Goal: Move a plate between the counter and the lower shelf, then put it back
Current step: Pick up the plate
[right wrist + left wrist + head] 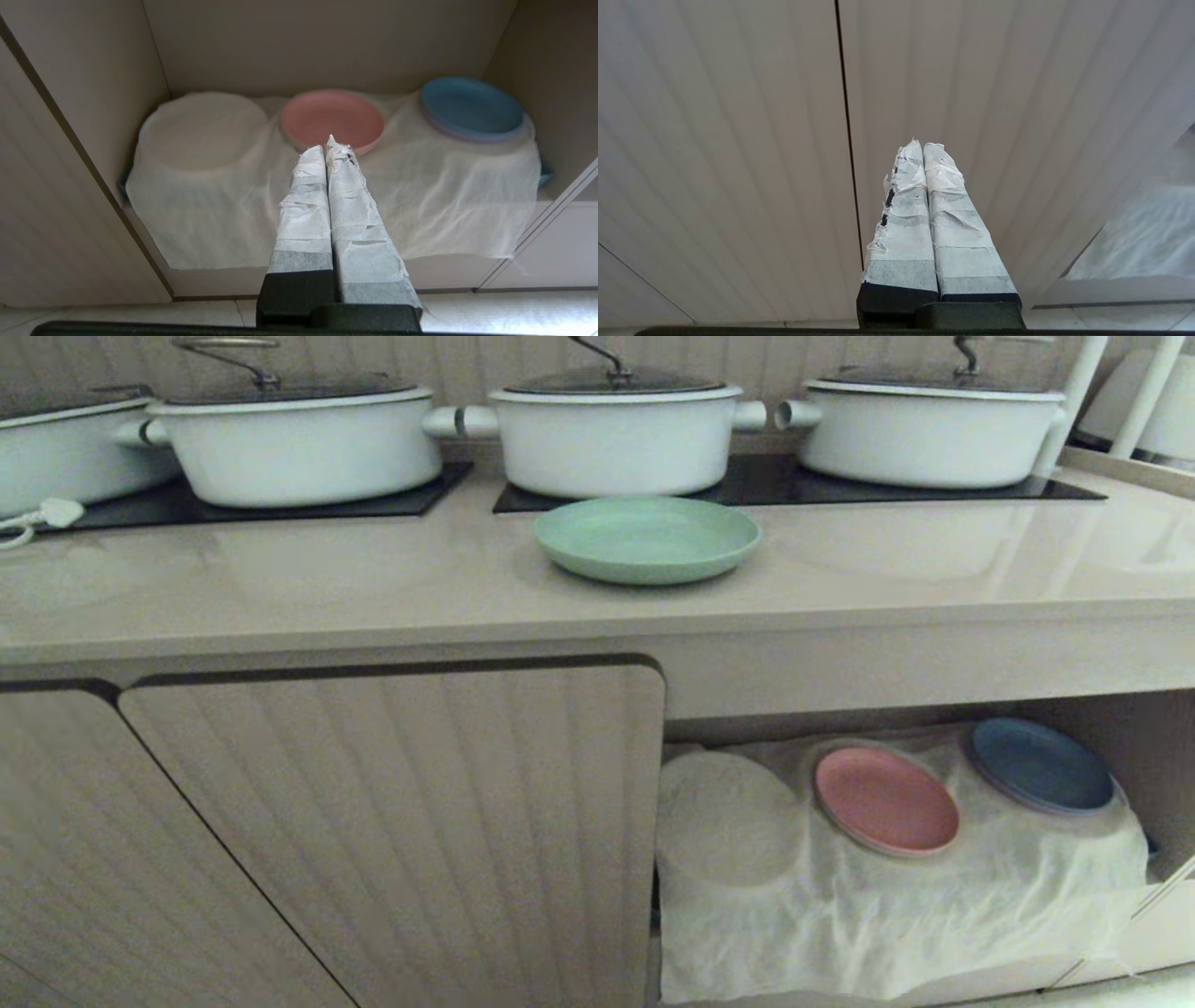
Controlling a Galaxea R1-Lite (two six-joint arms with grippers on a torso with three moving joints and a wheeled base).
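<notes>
Where pots stand, glossy counter (373, 588)

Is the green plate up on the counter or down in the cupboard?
On the counter. The mint-green plate sits flat on the beige counter, before the middle white pot. Neither gripper touches it.

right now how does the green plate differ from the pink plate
The green plate sits up on the counter, just in front of the middle pot; the pink plate sits down in the lower shelf. The green plate rests on bare worktop, while the pink plate lies on a raised bump of the white cloth. Both are round, shallow, matte and untouched.
</notes>
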